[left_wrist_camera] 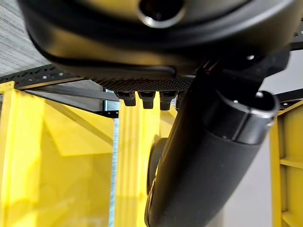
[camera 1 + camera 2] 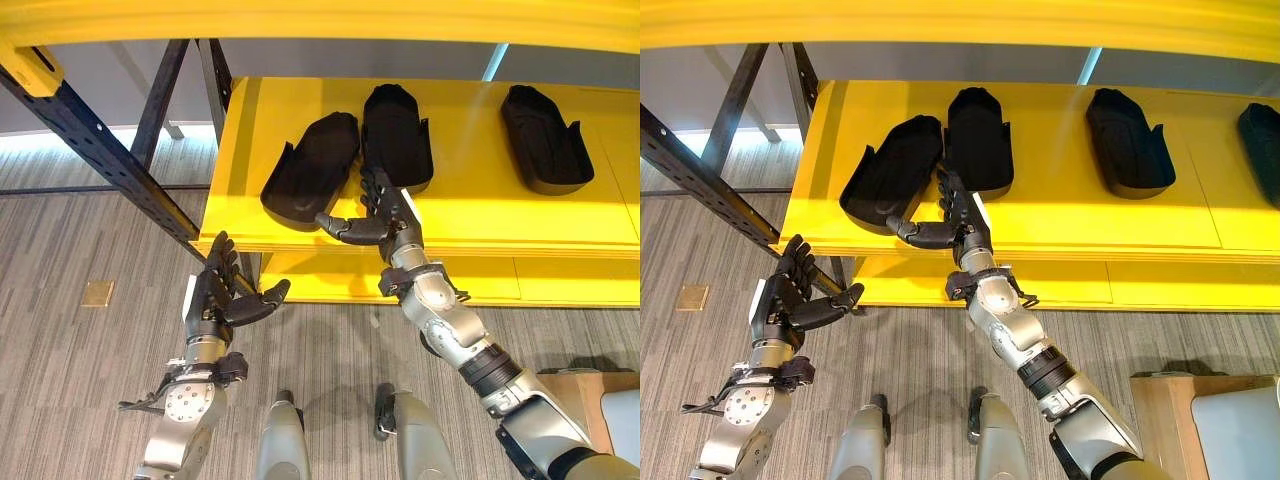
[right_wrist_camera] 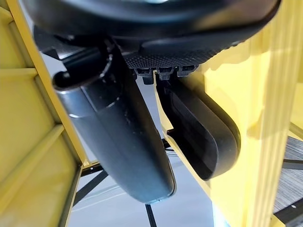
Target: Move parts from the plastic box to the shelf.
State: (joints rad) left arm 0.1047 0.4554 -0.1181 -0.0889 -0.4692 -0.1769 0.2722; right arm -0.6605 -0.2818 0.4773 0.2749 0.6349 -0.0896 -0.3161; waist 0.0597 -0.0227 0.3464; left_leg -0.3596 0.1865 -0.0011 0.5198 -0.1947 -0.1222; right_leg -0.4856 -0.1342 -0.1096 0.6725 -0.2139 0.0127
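Three black moulded parts lie on the yellow shelf (image 2: 480, 215): one tilted at the left (image 2: 310, 170), one beside it (image 2: 397, 135) and one further right (image 2: 545, 140). A further part (image 2: 1265, 140) shows at the right eye view's edge. My right hand (image 2: 378, 215) is at the shelf's front edge, just before the two left parts. Its fingers are straight, its thumb points left, and it holds nothing. In the right wrist view a part (image 3: 203, 137) lies just past the fingers (image 3: 163, 73). My left hand (image 2: 222, 292) hangs open and empty below the shelf's left corner.
A black steel brace (image 2: 90, 140) slants down at the left of the shelf. A yellow beam (image 2: 320, 20) runs overhead. A brown box (image 2: 585, 385) with a pale thing beside it stands at the lower right. A small brass plate (image 2: 97, 292) is set in the floor.
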